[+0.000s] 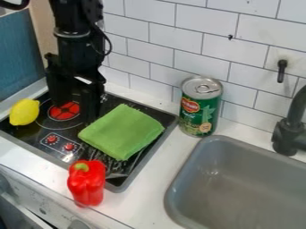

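Camera view, gripper (75, 112) spread open above stove (35, 130), green cloth (122, 132) near, lemon (24, 112), red pepper (87, 184), can (200, 107), sink (239, 183) around

Blk arm (76, 33), silver-gray ring, looped blk cable (108, 42).

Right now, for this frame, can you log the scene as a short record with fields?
tool: upper left, over the stove, open
held: nothing visible between the fingers
nearest thing: green cloth; contact cannot be told
cloth: lying on the stove
lemon: on the stove's left corner
pepper: red, upright at the stove's front edge
can: upright on the counter between stove and sink, near the tiles
sink: lower right
tap: black, at the right edge
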